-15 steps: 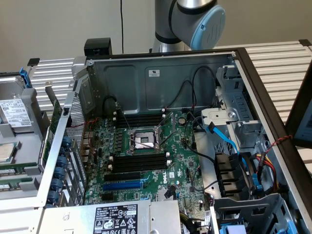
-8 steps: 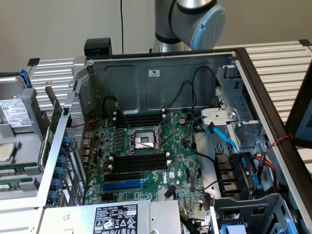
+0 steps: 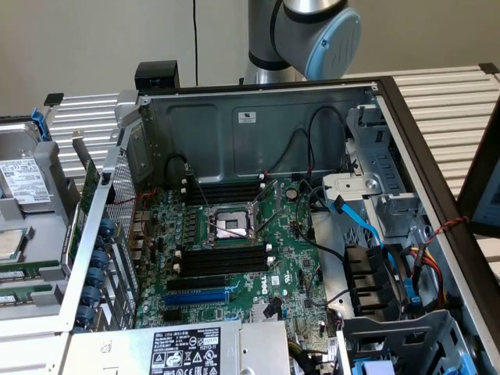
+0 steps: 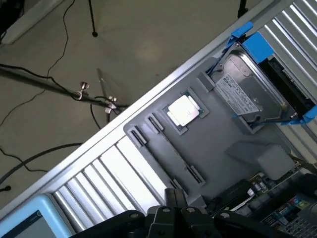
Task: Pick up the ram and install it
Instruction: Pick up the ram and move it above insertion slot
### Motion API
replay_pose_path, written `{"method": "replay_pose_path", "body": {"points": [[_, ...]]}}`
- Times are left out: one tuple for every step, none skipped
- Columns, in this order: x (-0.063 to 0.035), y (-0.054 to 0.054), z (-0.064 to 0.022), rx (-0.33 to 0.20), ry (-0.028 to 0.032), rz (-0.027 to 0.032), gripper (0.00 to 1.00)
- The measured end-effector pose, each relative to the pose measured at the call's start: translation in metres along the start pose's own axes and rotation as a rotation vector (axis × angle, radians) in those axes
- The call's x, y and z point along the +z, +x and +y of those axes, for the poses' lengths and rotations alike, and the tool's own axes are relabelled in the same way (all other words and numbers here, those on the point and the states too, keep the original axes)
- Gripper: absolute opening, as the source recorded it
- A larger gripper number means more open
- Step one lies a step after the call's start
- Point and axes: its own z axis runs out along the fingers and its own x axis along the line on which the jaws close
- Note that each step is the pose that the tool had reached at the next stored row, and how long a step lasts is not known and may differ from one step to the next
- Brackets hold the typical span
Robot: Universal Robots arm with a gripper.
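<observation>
While the long thin green circuit-board ram (image 3: 17,274) lies in the grey moulded parts tray (image 3: 47,219) at the exterior view's left, nothing has been lifted yet, so I judge the pick-up step barely begun. Further right, the open grey metal computer case (image 3: 258,117) shows its green motherboard (image 3: 285,258), whose long black memory slots (image 3: 223,260) with white end clips look empty. Behind the case stands the silver and pale-blue robot arm (image 3: 332,39). Its dark end effector (image 4: 176,198), seen from the wrist, hangs over the tray with fingers together, gripping nothing. Taking the ram, to my eye, calls for parted fingers squared to its narrow edges. Only a narrow green strip of it is visible from here.
</observation>
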Motion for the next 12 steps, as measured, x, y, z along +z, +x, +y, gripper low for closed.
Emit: {"method": "replay_pose_path", "body": {"points": [[0.0002,0.0,0.0,-0.018,0.0008,0.0008,0.11],[0.0004,0.0,0.0,-0.037,0.0016,0.0018,0.11],[0.0007,0.0,0.0,-0.055,0.0025,0.0025,0.11],[0.001,0.0,0.0,-0.073,0.0033,0.0032,0.11],[0.0011,0.0,0.0,-0.091,0.0041,0.0041,0.11],[0.0013,0.0,-0.0001,-0.109,0.0049,0.0049,0.11],[0.0014,0.0,0.0,-0.127,0.0058,0.0056,0.11],[0.0015,0.0,0.0,-0.145,0.0068,0.0064,0.11],[0.0016,-0.0001,-0.0001,-0.163,0.0078,0.0069,0.11],[0.0017,-0.0001,-0.0001,-0.182,0.0088,0.0077,0.11],[0.0018,-0.0001,-0.0001,-0.2,0.0097,0.0084,0.11],[0.0019,-0.0001,-0.0001,-0.218,0.0106,0.0091,0.11]]}}
